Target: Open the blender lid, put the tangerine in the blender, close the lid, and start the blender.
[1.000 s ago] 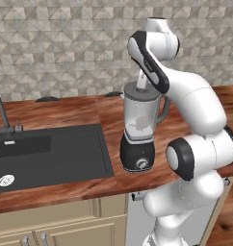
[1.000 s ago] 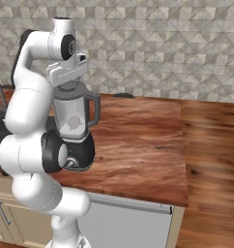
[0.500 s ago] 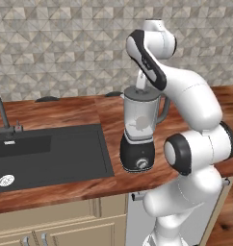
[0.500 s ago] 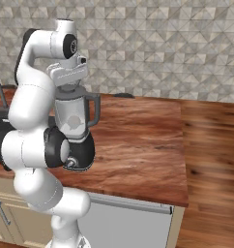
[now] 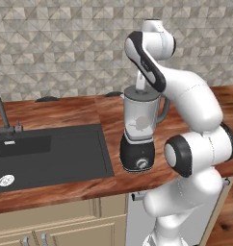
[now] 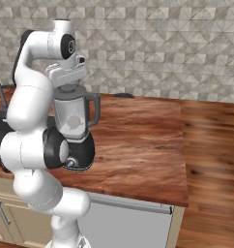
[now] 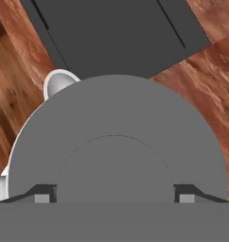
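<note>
The blender stands on the wooden counter just right of the sink, clear grey jar on a black base with a silver knob. Its dark grey blender lid sits on the jar's rim. My gripper comes straight down onto the lid. Seen from the hand, the lid is very close, and my gripper is open, a fingertip on either side of the raised knob. From the right, the hand hovers over the blender. The tangerine is out of view.
A black sink with a faucet lies left of the blender. The counter's front edge runs close below the base. In the right base view the wooden counter stretches right to its end. The tiled wall stands behind.
The hand has sunk a little onto the lid and the arm's elbow has shifted slightly. The blender has not moved, but the lid has sunk a little.
</note>
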Motion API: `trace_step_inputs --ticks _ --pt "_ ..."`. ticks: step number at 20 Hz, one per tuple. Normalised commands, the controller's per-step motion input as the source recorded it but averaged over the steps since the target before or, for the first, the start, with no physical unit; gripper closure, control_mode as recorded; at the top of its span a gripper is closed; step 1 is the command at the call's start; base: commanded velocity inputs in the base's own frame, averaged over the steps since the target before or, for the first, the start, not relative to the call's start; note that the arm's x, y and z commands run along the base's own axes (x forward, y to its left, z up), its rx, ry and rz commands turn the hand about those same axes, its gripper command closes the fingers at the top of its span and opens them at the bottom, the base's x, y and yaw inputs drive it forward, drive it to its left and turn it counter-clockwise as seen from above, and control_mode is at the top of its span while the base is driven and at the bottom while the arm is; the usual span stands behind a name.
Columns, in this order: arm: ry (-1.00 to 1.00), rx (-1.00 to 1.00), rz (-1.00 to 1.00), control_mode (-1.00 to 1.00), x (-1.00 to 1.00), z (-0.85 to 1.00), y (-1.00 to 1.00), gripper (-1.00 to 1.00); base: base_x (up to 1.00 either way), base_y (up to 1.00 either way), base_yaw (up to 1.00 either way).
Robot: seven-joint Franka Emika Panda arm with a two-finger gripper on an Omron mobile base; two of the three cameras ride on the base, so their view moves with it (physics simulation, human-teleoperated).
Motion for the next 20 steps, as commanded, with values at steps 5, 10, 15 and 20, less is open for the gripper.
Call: trace_step_inputs --ticks 5,10,15,20 --pt "-0.11 0.0 0.0 -1.0 -0.01 -0.07 0.0 -1.0 0.0 0.0 0.0" --pt "-0.05 0.0 0.0 -1.0 0.0 0.0 0.0 -1.0 0.0 0.0 0.0" --pt "-0.03 0.0 0.0 -1.0 -0.02 0.03 0.0 -1.0 0.0 0.0 0.0" --pt "-0.16 0.0 0.0 -1.0 -0.44 0.36 0.0 -1.0 0.0 0.0 0.0"
